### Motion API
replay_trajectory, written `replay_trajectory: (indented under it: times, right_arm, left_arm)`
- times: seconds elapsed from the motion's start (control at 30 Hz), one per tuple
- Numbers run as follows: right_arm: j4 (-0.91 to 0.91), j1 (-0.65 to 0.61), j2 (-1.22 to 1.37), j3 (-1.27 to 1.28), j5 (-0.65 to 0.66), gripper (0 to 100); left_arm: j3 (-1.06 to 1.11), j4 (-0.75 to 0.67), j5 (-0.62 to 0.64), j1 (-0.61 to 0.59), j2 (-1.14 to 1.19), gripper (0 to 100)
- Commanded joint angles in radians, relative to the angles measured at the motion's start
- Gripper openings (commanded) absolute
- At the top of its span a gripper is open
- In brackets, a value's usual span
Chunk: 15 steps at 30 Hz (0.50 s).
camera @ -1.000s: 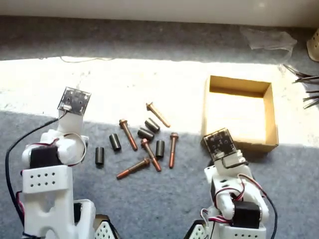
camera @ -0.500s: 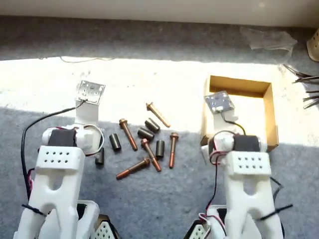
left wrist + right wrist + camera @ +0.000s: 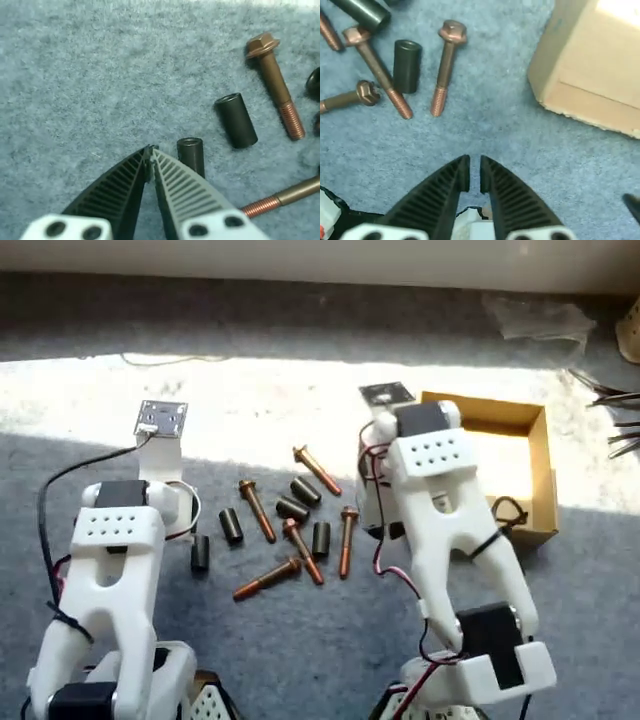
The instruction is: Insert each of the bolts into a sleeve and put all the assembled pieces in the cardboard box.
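Several copper bolts and several black sleeves lie loose on the grey carpet between my two arms. The cardboard box stands open at the right. My left gripper is shut just above the carpet, with one upright-looking sleeve right beside its finger, a second sleeve and a bolt farther off. My right gripper hangs over bare carpet with its fingers almost together and nothing between them. A bolt and a sleeve lie ahead of it, the box corner to one side.
Bright sunlight crosses the carpet behind the parts. A clear plastic bag and some dark tools lie at the far right edge. The right arm's body stretches over the box's near-left corner.
The left arm has moved only a little. The right arm swung left from in front of the box toward the parts. The bolts and sleeves have not moved.
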Motion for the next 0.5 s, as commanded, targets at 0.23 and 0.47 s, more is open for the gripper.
replay_trajectory:
  times: [0.23,0.47]
  right_arm:
    - [0.03,-0.285,0.225,-0.12,-0.075,20.5]
    - [-0.018,-0.263,0.378,-0.236,-0.233,20.5]
  left_arm:
    - [-0.028,-0.02,0.009,-0.104,0.002,14]
    - [0.015,-0.078,0.009,-0.173,0.002,17]
